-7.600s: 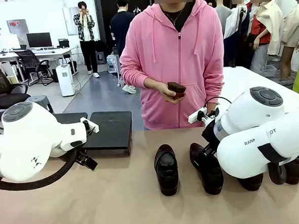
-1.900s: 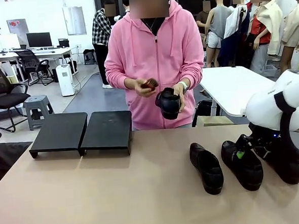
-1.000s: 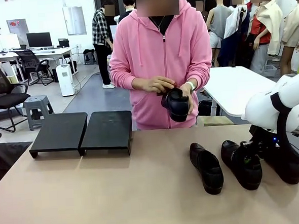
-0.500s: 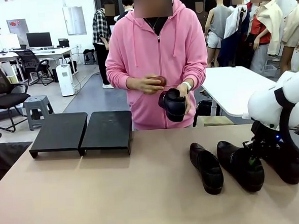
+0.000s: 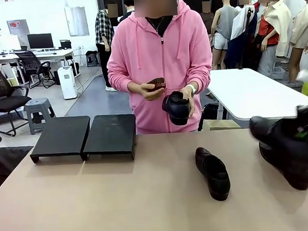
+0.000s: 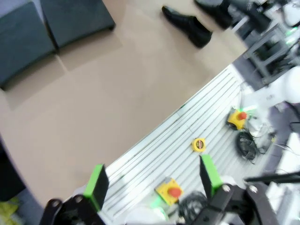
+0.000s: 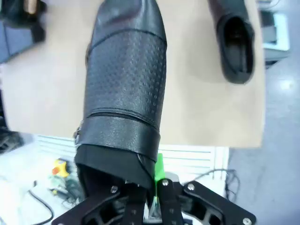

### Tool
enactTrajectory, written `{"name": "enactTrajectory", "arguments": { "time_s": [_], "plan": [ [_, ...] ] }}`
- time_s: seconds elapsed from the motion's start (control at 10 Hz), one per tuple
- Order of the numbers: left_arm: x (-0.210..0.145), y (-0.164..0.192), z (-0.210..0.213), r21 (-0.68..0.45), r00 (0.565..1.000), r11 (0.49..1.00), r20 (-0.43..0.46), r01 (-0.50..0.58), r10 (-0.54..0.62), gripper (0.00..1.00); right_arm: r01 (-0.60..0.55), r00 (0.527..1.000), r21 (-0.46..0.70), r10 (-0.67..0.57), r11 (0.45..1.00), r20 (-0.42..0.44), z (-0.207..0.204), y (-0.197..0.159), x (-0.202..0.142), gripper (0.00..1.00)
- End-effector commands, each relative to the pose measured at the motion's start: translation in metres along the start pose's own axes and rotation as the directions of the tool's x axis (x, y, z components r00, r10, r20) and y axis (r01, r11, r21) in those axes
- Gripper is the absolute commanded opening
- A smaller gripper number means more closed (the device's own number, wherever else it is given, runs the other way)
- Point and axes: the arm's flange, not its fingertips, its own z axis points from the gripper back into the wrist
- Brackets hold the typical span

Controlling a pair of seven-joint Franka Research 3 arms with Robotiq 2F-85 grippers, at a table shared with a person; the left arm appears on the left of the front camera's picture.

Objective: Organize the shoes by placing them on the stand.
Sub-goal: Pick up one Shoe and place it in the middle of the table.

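Note:
My right gripper is shut on the heel rim of a glossy black shoe. In the front view that shoe hangs tilted above the table's right end, over another shoe lying there. A third shoe lies right of the table's middle, heel toward me. The person across the table holds a fourth shoe in one hand. The stand, two flat black trays, sits bare at the far left. My left gripper is open and holds nothing, high above the table's near edge.
The person's other hand holds a small brown brush. Below the left gripper lie an aluminium frame, yellow emergency-stop boxes and cables. A white table stands behind at the right.
My right gripper closed on the shoe and lifted it off the table, up and to the right. The white right arm has left the front view. The person shifted the brush and shoe slightly.

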Motion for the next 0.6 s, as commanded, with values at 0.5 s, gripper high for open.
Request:
{"name": "enactTrajectory", "arguments": {
  "time_s": [0.5],
  "plan": [
    [-0.001,0.001,0.003,-0.019,1.000,1.000,0.004,0.014,-0.014,1.00,-0.054,0.995,-0.026,0.056,0.998,0.084,0.022,0.028,-0.041,0.00]
  ]
}}
